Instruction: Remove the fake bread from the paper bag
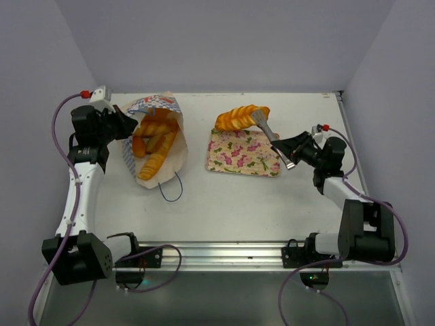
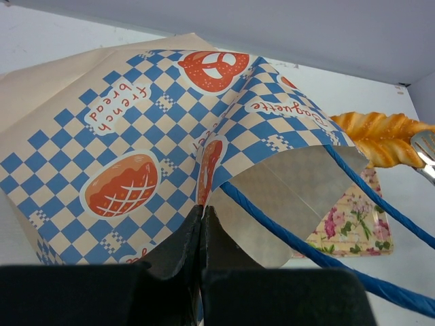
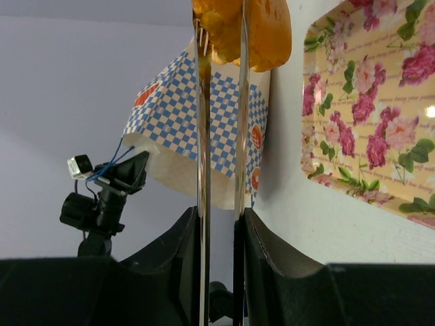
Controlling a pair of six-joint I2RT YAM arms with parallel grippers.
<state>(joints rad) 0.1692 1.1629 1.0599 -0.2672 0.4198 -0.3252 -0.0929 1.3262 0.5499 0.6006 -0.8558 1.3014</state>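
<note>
The paper bag [image 1: 175, 155] lies on its side at the left, mouth towards the near edge, with several golden fake breads [image 1: 156, 142] inside. My left gripper [image 1: 126, 125] is shut on the bag's edge; in the left wrist view the jaws [image 2: 202, 214] pinch the paper where the checkered side [image 2: 122, 136] meets the tan inner flap. My right gripper [image 1: 293, 151] is shut on metal tongs [image 1: 268, 132], which clamp a braided loaf [image 1: 238, 117] above the far edge of the floral tray [image 1: 245, 155]. The right wrist view shows the tongs [image 3: 202, 136] gripping the loaf [image 3: 262, 27].
Blue cord handles [image 1: 171, 190] trail from the bag's mouth onto the table and cross the left wrist view [image 2: 292, 238]. The floral tray [image 3: 367, 102] lies right of the bag [image 3: 177, 122]. Walls close the table at the back and sides.
</note>
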